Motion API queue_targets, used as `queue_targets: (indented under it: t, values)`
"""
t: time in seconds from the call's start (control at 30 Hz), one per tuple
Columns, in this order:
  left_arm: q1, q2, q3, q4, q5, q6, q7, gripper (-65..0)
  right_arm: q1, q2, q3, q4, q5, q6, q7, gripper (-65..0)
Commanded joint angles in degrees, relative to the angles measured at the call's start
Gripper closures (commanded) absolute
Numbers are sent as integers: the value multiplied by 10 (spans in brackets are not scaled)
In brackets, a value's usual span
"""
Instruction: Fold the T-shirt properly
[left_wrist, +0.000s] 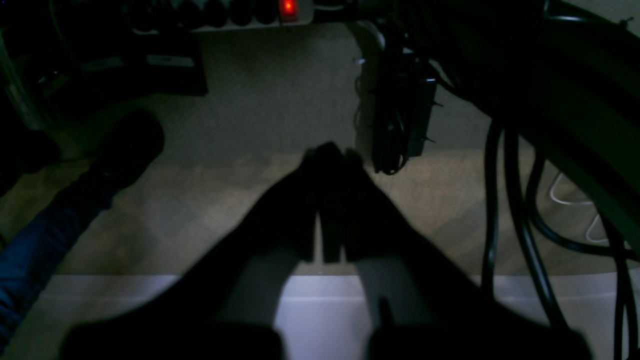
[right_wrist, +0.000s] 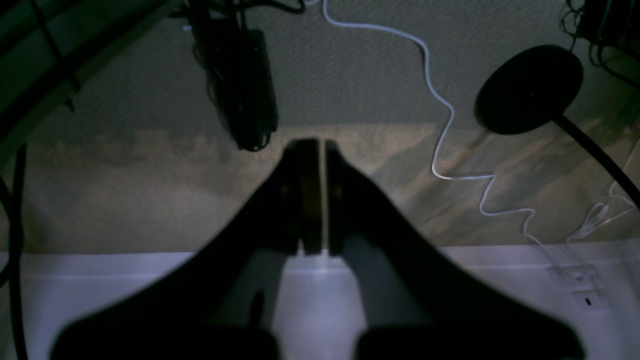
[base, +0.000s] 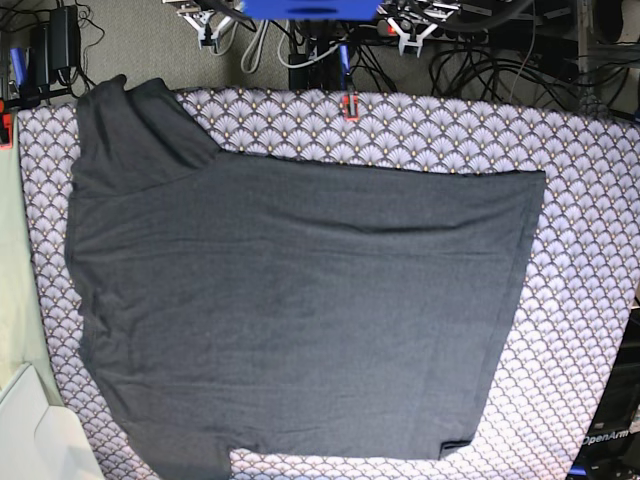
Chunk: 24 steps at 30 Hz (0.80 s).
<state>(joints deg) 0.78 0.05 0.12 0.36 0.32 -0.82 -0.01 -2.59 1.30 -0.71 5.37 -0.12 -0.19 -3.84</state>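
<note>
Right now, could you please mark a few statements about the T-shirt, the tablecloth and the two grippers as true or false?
1. The T-shirt lies spread flat on the tablecloth. True.
2. The left gripper is clamped on a sleeve. False: it is shut on nothing, above bare floor.
3. The right gripper is shut and holds nothing. True.
4. The T-shirt is already folded into a small neat square. False: it lies spread out, covering most of the cloth.
5. The tablecloth is plain white. False: it carries a purple-white fan pattern.
</note>
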Motion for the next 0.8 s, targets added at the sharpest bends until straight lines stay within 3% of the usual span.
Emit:
queue_targets:
  t: [0.0, 0.77]
  values:
    - [1, 1, 2, -1, -4, 7, 4, -3, -2, 3, 0, 1, 2, 5, 1, 0]
    - [12, -3, 3, -1, -4, 7, 1, -3, -6, 3, 0, 1, 2, 5, 5, 0]
